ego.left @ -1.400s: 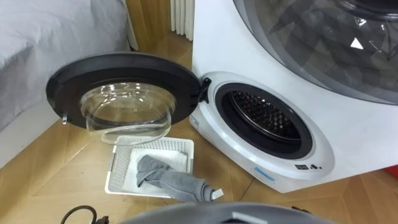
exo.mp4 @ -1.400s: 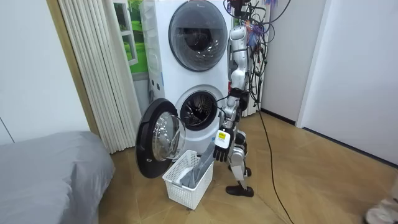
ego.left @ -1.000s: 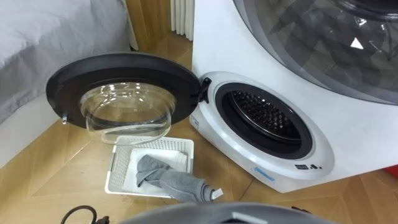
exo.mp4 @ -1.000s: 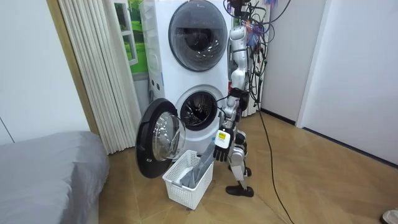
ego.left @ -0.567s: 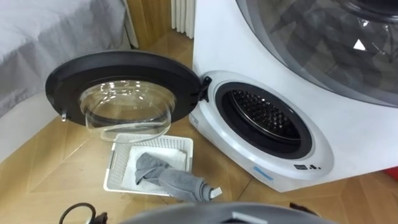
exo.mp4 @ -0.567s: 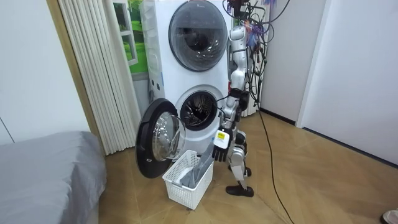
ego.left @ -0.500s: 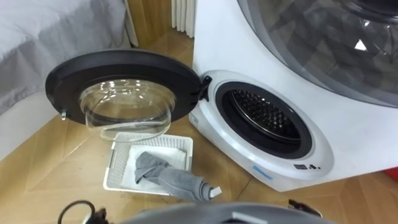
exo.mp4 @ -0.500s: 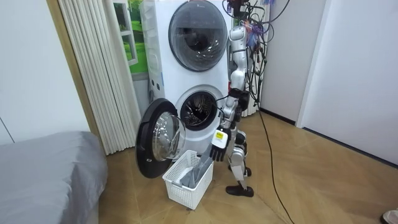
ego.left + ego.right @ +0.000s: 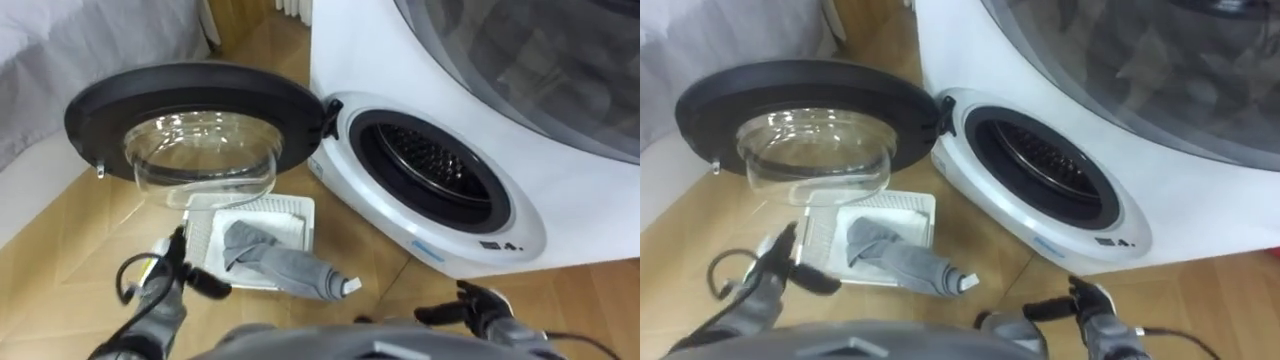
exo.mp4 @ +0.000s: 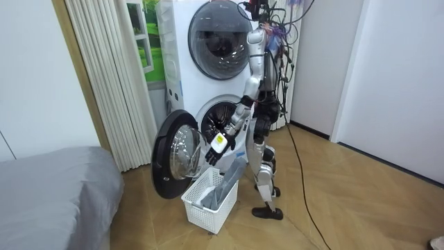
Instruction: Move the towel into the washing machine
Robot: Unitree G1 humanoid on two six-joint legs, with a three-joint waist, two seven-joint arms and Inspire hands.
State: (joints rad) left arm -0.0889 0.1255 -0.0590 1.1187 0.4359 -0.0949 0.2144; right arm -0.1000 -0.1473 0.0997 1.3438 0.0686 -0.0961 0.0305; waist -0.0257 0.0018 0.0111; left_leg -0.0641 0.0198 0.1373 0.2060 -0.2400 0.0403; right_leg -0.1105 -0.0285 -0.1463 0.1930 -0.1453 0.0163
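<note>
Moved left hand (image 9: 172, 275) and right hand (image 9: 487, 303) further into view since last frame. Standing at washing machine (image 9: 560, 215) with door (image 9: 190, 95) wide open. Below door: basket (image 9: 265, 205) on floor (image 9: 60, 240), towel (image 9: 285, 265) inside, draped over near rim. Holding nothing in either hand, fingers loosely straight.
</note>
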